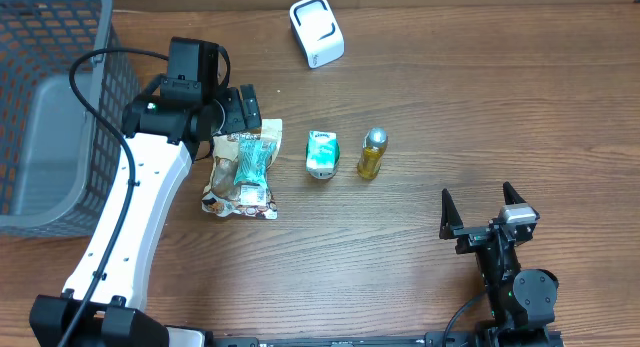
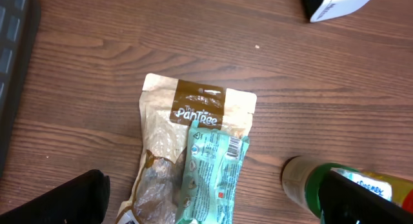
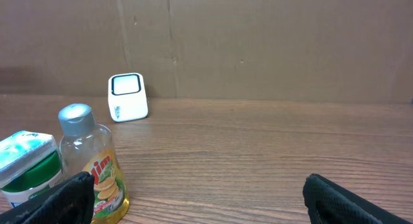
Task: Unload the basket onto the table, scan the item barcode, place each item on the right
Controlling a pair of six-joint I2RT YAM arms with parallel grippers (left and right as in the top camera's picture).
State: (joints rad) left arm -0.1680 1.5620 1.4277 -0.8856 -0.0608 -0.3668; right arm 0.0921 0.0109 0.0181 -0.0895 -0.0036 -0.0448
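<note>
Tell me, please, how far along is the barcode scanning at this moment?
Done: nothing that shows; the pouch with the teal packet on it, the green-white container and the yellow bottle lie on the table. In hand: nothing; the left pincer hangs open over the pouch, the right pincer rests open, apart. Left: grasp one item and turn its barcode to the white scanner.

I work at a mock shop checkout on a test bench: wood-grain table (image 1: pixel 450 107), cardboard backdrop (image 3: pixel 258 43), grey basket (image 1: pixel 60 27), white scanner (image 1: pixel 317 31), snack pouch (image 2: pixel 200 104), bottle (image 1: pixel 372 153).
</note>
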